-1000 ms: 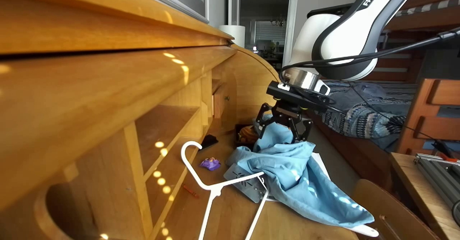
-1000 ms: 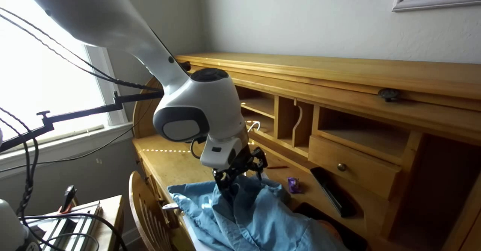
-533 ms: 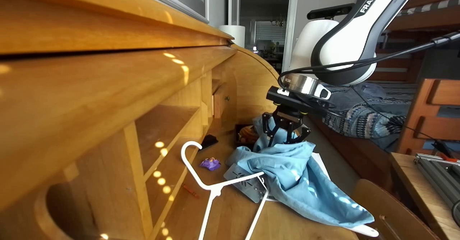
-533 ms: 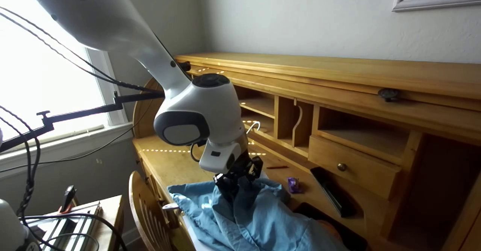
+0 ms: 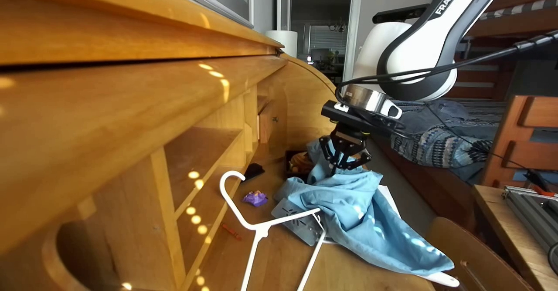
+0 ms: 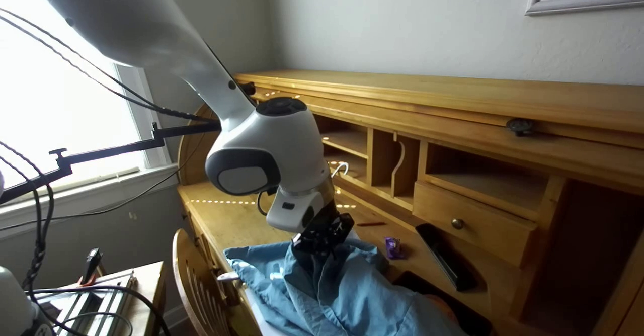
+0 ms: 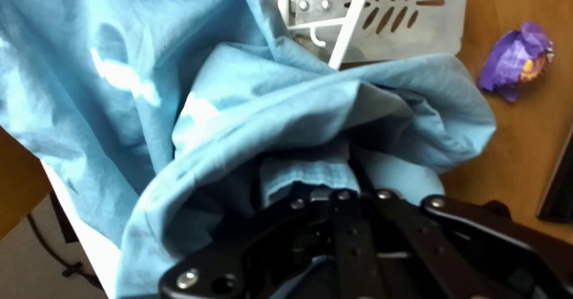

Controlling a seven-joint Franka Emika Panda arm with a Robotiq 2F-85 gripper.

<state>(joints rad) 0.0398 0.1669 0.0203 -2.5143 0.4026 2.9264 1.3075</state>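
A crumpled blue cloth (image 5: 344, 191) with a stitched hem lies over the desk in both exterior views and fills much of the wrist view. My gripper (image 5: 334, 170) points down into its folds, fingers drawn together. In the wrist view the fingers (image 7: 356, 245) meet beside the hem, with cloth on both sides; the pinch itself is partly hidden by folds. A white hanger (image 5: 261, 228) runs under the cloth, its hook free toward the cubbies. What looks like its far end (image 5: 442, 279) pokes out at the cloth's other side.
Around the cloth are a silver plate with leaf cutouts (image 7: 429, 35), a purple wrapper (image 7: 515, 61), a reddish crayon (image 5: 231, 231) and a black case (image 6: 445, 255). Desk cubbies (image 6: 392, 165) rise behind. A wooden chair (image 6: 193, 280) stands at the desk's front edge.
The jaws have gone from wide apart to together, around cloth that stood between them. My gripper dipped slightly, then rose a little. The cloth and hanger look almost unmoved.
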